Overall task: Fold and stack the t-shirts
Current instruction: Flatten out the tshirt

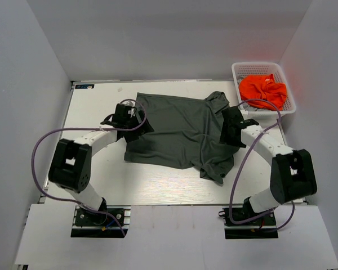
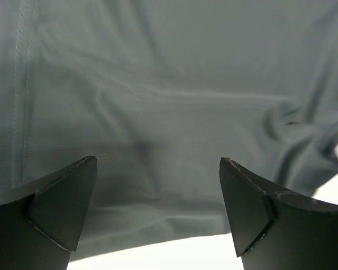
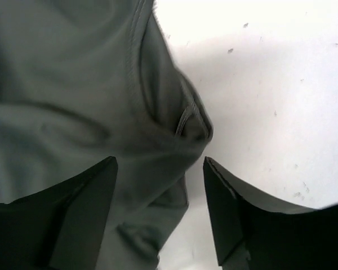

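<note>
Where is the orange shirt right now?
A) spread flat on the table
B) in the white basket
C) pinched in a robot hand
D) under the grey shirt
B: the orange t-shirt lies bunched up inside the white basket at the far right corner of the table, and neither arm is touching it.

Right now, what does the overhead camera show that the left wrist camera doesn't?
Only the overhead view shows the orange shirt in the white basket, and the table out to its edges. Only the left wrist view shows a stitched seam close up, framed by its own wide-open jaws. Both show the olive-grey shirt lying spread on the table.
</note>
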